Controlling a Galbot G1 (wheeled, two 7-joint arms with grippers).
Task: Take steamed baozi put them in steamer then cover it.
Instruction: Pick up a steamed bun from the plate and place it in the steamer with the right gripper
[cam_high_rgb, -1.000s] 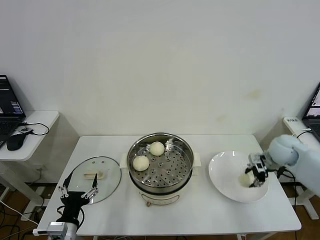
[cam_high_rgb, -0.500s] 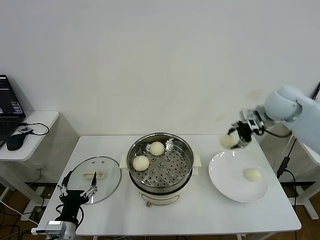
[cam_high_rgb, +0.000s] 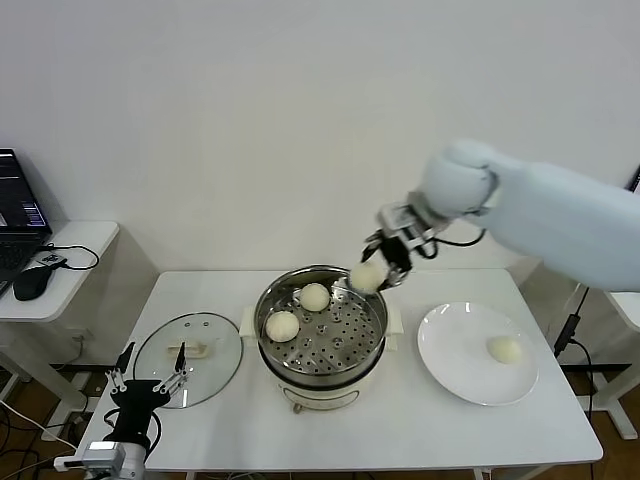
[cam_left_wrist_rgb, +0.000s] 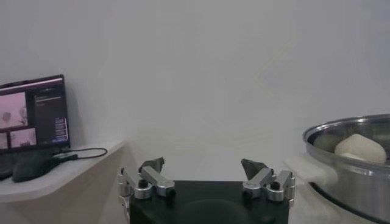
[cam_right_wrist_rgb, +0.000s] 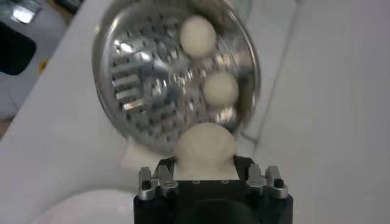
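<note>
The right claw (cam_high_rgb: 385, 262) grips one steamed baozi (cam_high_rgb: 367, 277), suspended above the far right rim of the steamer (cam_high_rgb: 320, 325); two baozi (cam_high_rgb: 298, 311) rest on the perforated tray; one baozi (cam_high_rgb: 504, 349) lies on the white plate (cam_high_rgb: 455, 350); the left claw (cam_high_rgb: 147, 385) stands wide, parked near the glass lid (cam_high_rgb: 190, 357) on the worktop (cam_high_rgb: 400, 430).
</note>
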